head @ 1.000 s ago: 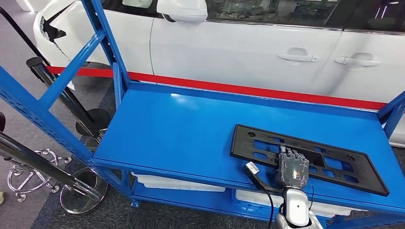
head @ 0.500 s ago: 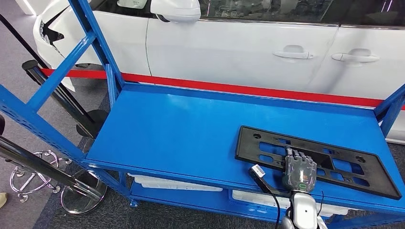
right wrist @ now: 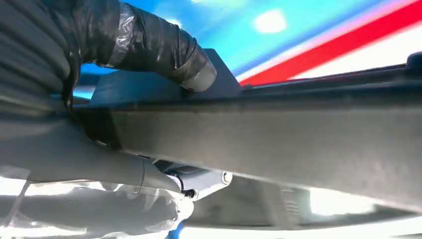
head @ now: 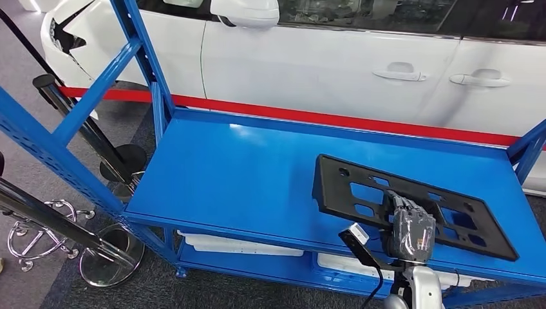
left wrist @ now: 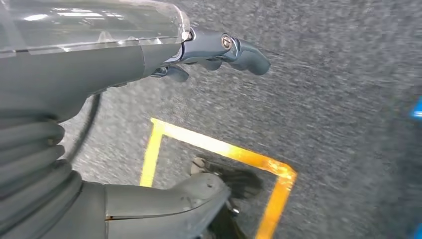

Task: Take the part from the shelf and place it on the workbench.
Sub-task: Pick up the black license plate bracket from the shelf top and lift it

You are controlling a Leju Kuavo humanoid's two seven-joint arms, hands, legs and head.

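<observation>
Blue shelf (head: 244, 174), white car (head: 335, 58) behind; your left hand (left wrist: 219, 50) hangs over the floor, fingers apart, holding nothing. Black part (head: 360, 187) sits toward the shelf's right front edge, far side tilted up, your right hand (head: 409, 226) clamping it, probably for lift-off.

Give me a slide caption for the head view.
Right hand grips the black part on the blue shelf.

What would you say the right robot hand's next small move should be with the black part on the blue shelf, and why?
Probably lift the black part a little higher and draw it toward the robot. The right robot hand grips its near edge, thumb on one face and fingers on the other in the right wrist view, and the part tilts up from the blue shelf, its far edge seemingly raised.
</observation>
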